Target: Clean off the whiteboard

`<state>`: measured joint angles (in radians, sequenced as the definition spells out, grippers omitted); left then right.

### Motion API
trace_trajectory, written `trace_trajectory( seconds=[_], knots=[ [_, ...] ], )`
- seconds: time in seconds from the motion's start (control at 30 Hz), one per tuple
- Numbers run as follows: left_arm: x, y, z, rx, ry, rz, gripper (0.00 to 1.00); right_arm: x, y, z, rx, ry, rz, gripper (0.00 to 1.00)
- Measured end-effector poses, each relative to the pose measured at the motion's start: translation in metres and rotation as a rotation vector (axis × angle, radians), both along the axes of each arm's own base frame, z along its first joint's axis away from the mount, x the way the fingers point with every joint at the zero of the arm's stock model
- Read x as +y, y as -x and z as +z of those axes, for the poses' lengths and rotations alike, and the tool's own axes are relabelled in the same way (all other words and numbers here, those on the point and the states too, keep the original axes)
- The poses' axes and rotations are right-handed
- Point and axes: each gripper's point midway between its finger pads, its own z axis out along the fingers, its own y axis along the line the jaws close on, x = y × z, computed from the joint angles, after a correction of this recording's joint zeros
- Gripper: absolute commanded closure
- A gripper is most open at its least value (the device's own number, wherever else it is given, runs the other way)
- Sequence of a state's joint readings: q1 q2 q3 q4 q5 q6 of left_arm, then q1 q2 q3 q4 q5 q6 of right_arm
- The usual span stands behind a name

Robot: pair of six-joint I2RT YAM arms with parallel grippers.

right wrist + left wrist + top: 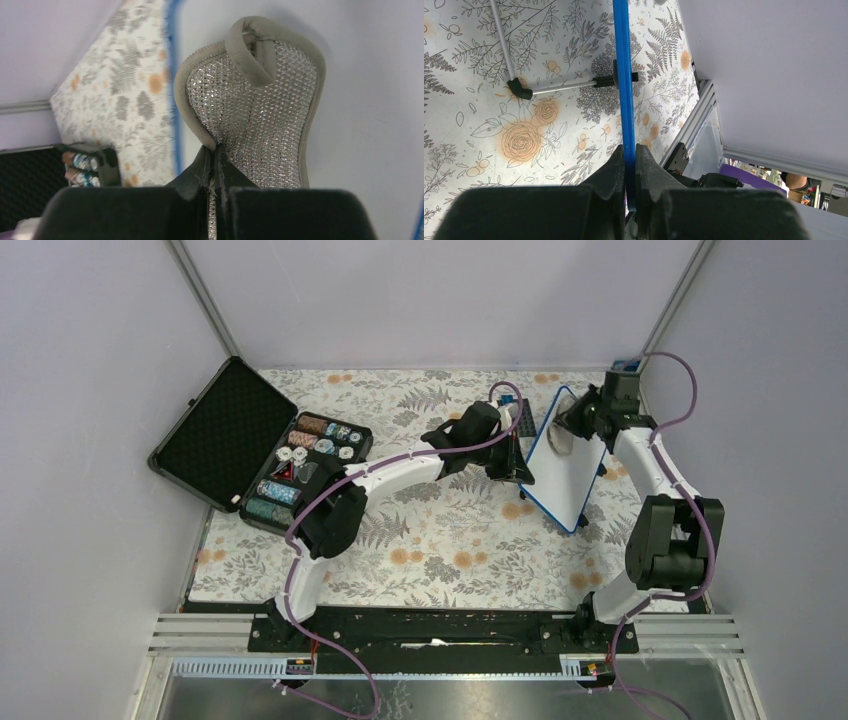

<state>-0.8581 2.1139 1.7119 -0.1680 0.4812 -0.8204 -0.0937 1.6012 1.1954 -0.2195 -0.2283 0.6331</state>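
1. Floral cloth (440, 560) over the table, nearest the arm bases.
2. Open black case (230, 440) with chips at left – well apart from the board.
3. Left gripper (630, 162) clamped on blue frame edge of whiteboard (563, 465) – tilted up, right of centre.
4. Right gripper (216, 167) pinched tight on silvery mesh pad (257, 105), against the white face.
5. Dark studded plate (527, 418) behind, partly hidden by left arm.

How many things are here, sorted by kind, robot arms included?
robot arms: 2, the left arm and the right arm
whiteboard: 1
silver scrubbing pad: 1
open black case of chips: 1
dark plate, mostly hidden: 1
Total: 6
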Motion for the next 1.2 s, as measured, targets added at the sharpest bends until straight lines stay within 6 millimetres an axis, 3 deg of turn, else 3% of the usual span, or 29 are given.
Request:
trace_trajectory(
  seconds=[0.07, 0.17, 0.23, 0.37, 0.43, 0.5, 0.63, 0.7, 0.83, 1.03, 1.13, 1.2],
  knots=[
    [0.0, 0.0, -0.001, 0.003, -0.003, 0.001, 1.0, 0.019, -0.01, 0.021, -0.054, 0.004, 0.044, 1.0],
    [0.0, 0.001, 0.0, 0.002, -0.002, 0.0, 1.0, 0.029, -0.025, 0.04, -0.101, 0.006, 0.067, 1.0],
    [0.0, 0.0, 0.0, 0.001, -0.002, 0.003, 1.0, 0.028, -0.038, 0.039, -0.102, 0.004, 0.067, 1.0],
    [0.0, -0.003, 0.0, 0.002, -0.002, 0.024, 1.0, 0.019, -0.044, 0.025, -0.073, -0.051, 0.053, 1.0],
    [-0.001, -0.004, 0.001, -0.002, 0.003, 0.024, 1.0, 0.009, -0.044, 0.025, -0.083, -0.079, 0.039, 1.0],
    [-0.001, -0.001, 0.0, 0.004, 0.002, 0.014, 1.0, -0.016, -0.042, 0.016, -0.066, -0.048, -0.018, 1.0],
    [-0.002, 0.0, 0.001, 0.002, 0.004, 0.006, 1.0, -0.068, -0.021, -0.035, 0.086, 0.006, -0.15, 1.0],
    [-0.002, 0.0, 0.001, 0.003, 0.005, 0.007, 1.0, -0.071, -0.011, -0.049, 0.135, 0.01, -0.164, 1.0],
    [-0.001, 0.0, 0.0, 0.007, 0.002, 0.009, 1.0, -0.054, -0.015, -0.042, 0.124, 0.078, -0.135, 1.0],
    [0.0, -0.001, -0.002, 0.025, -0.008, 0.031, 1.0, 0.017, -0.029, 0.009, -0.001, 0.119, 0.016, 1.0],
    [-0.001, 0.0, -0.002, 0.022, -0.009, 0.027, 1.0, 0.023, -0.034, 0.026, -0.045, 0.111, 0.032, 1.0],
    [-0.001, 0.0, -0.001, 0.016, -0.006, 0.024, 1.0, 0.017, -0.035, 0.025, -0.041, 0.082, 0.028, 1.0]
  ],
)
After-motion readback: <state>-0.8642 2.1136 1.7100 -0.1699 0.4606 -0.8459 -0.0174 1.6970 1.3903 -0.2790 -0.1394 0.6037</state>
